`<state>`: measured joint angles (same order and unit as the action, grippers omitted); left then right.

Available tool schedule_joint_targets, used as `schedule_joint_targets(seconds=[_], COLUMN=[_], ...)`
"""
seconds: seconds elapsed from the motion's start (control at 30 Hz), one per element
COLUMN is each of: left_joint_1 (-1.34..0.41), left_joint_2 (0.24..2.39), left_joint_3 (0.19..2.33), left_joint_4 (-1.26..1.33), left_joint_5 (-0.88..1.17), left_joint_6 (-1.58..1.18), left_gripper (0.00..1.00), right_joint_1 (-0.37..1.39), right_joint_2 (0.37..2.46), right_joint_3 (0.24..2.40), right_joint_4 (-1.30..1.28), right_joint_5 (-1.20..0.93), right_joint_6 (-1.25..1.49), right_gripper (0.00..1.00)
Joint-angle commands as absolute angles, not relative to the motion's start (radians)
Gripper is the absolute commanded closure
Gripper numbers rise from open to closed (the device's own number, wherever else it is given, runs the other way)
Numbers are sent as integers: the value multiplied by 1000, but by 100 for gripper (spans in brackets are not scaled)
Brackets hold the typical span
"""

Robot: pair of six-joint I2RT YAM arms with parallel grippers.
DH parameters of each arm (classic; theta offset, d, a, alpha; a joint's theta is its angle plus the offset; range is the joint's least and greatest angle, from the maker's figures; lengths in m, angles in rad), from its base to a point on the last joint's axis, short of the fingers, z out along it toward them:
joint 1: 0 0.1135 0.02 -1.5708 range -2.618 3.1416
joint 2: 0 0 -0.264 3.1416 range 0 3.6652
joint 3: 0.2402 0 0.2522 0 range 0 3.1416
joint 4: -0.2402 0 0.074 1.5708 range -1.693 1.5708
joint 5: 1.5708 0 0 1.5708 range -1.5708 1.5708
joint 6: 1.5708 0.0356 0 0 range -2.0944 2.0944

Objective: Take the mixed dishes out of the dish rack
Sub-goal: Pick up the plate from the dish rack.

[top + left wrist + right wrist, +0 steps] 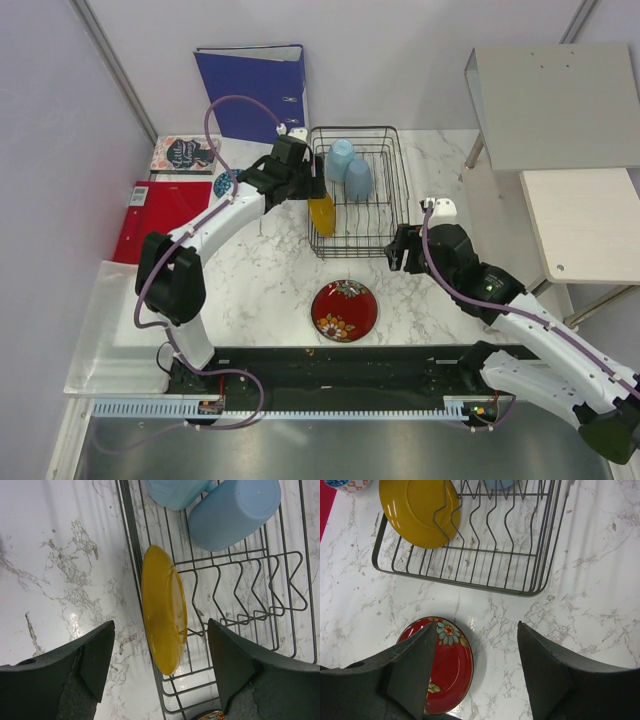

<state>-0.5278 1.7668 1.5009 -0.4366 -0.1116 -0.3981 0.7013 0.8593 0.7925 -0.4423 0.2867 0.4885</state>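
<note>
The black wire dish rack (403, 192) stands at the back middle of the marble table. Along its left side a yellow plate (164, 610) stands on edge, and two pale blue cups (340, 158) (358, 180) lie at its far end. My left gripper (160, 624) is open, one finger on each side of the yellow plate's upper rim, with a gap on both sides. A red floral plate (344, 310) lies flat on the table in front of the rack. Just above it and to the right hangs my right gripper (476, 626), open and holding nothing. A small blue patterned bowl (224, 184) sits left of the rack, partly behind the left arm.
A blue ring binder (252, 90) stands behind the rack's left corner. A red folder (150, 215) and a dark book (185, 153) lie at the table's left edge. A grey shelf (555, 105) and a pale side table (590, 225) stand to the right.
</note>
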Motion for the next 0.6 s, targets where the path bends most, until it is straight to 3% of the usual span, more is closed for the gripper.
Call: schedule_joint_targets(seconds=[0.0,0.3,0.57], left_joint_1=[-528,-528,-529], left_joint_2=[1795,1833,1803], left_joint_3=[1543,1534,1491], left_joint_4=[-423,-420,-396], left_joint_5=[-100,-29,-5], left_joint_6=[-419,-445,-456], left_gripper=[20,27,41], right_joint_1=[703,704,704], right_joint_2=[871,882,900], right_joint_3=[815,801,776], right_joint_4=[-428,-417,-397], right_joint_5=[299,302,298], right_joint_6=[466,465,476], right_gripper=[27,27,27])
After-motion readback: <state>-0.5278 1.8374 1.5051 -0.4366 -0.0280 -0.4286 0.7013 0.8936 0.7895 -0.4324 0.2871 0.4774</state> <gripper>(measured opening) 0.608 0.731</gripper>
